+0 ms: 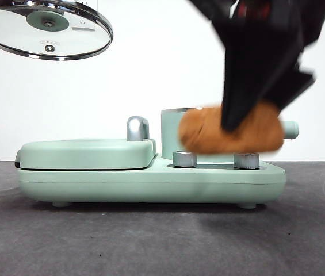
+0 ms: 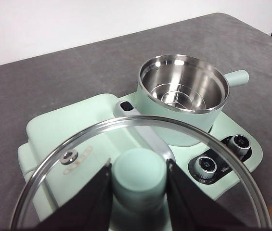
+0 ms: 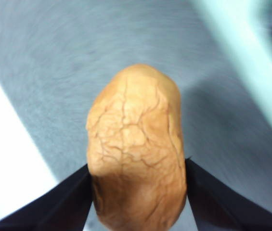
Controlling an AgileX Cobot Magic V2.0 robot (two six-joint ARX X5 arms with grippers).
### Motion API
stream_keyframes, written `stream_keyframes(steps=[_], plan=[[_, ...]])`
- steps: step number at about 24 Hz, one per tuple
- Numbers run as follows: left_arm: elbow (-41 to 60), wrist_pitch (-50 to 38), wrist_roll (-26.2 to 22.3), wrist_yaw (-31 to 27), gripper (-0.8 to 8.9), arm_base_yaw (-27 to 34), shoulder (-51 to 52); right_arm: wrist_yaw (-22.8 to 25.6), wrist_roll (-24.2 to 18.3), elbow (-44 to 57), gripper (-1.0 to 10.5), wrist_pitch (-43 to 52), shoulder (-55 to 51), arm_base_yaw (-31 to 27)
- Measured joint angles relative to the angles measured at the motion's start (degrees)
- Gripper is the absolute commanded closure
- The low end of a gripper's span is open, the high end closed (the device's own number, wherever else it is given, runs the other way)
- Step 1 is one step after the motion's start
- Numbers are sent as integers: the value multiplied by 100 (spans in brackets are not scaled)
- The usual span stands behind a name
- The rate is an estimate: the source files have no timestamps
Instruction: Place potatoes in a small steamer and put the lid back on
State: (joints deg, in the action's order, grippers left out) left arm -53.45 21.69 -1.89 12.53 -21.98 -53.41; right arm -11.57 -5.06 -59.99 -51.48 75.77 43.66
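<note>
The orange-brown, cracked potato (image 1: 208,131) (image 3: 136,154) hangs in the air in front of the small steamer (image 1: 172,133), level with its side. My right gripper (image 1: 248,123) (image 3: 138,192) is shut on the potato, coming down from the upper right, blurred. The mint-green steamer (image 2: 183,98) stands on the appliance with its steel bowl showing nothing inside and its side handle (image 2: 237,77) sticking out. The glass lid (image 1: 44,29) (image 2: 140,178) is held high at the upper left. My left gripper (image 2: 138,187) is shut on its green knob (image 2: 139,169).
The mint-green appliance base (image 1: 150,181) carries a flat lidded griddle (image 1: 87,152) with a chrome handle (image 1: 137,127) on the left and two steel dials (image 1: 185,158) (image 1: 246,160) at the front. Grey table surface (image 1: 150,241) lies all around it.
</note>
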Motion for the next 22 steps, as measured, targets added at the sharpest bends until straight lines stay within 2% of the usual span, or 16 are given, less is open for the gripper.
stream_keyframes(steps=[3,5,8,12,22], plan=[[0,0,0,0,804,0,0,2,304,-940,675,-964,0,-435],[0,0,0,0,804,0,0,-2,369,-1502,675,-1224,2,-691],[0,0,-2,0,804,0,0,0,400,-2308,675,-1239,131,-1036],[0,-2,-11,0,804,0,0,0,402,-3324,675,-1239,822,-1344],[0,-2,-24,0,804,0,0,4,361,-4706,675,-1152,2214,-1659]])
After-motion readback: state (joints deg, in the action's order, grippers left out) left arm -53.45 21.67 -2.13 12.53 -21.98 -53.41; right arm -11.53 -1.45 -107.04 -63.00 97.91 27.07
